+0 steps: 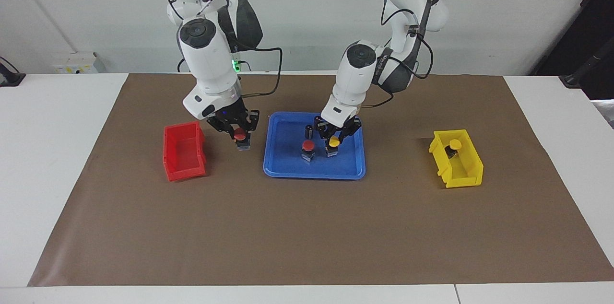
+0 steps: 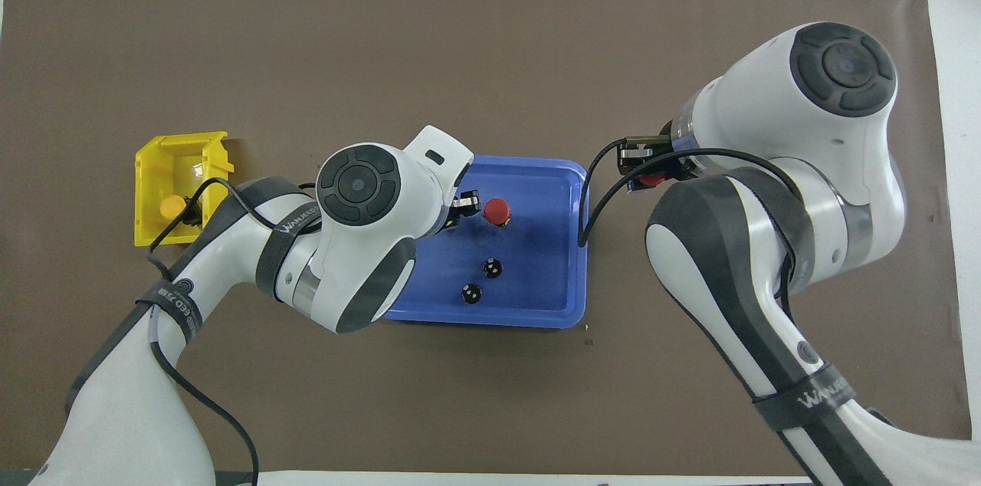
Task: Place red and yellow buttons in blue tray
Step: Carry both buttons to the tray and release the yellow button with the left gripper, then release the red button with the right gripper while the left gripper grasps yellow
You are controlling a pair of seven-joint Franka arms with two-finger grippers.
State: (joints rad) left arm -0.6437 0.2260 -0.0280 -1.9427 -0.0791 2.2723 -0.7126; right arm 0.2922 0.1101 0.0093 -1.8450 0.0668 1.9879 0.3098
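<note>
A shallow blue plastic tray (image 1: 288, 169) sits on the brown paper mat (image 1: 307, 227). A red-capped push-button (image 1: 308, 145) has a black-and-silver body, a yellow-capped push-button (image 1: 334, 141) likewise. At nine o'clock is a small red bin (image 1: 184, 165); at three o'clock, a small yellow bin (image 1: 467, 172).

A big brown mat (image 1: 307, 227) covers most of the white table (image 1: 53, 174). The table shows at both ends of the mat and along its edges.

A small red bin (image 1: 184, 151) sits on the mat, toward the right arm's end of the table. Nothing can be seen inside it.

A small yellow bin (image 1: 456, 158) sits on the mat, toward the left arm's end of the table. The two bins are well apart.

Two small dark cylinders (image 2: 482, 280) stand close together. They have no caps on top.

A pale wall (image 1: 307, 16) stands at the robots' end of the table. A small white box (image 1: 76, 62) rests against it.
</note>
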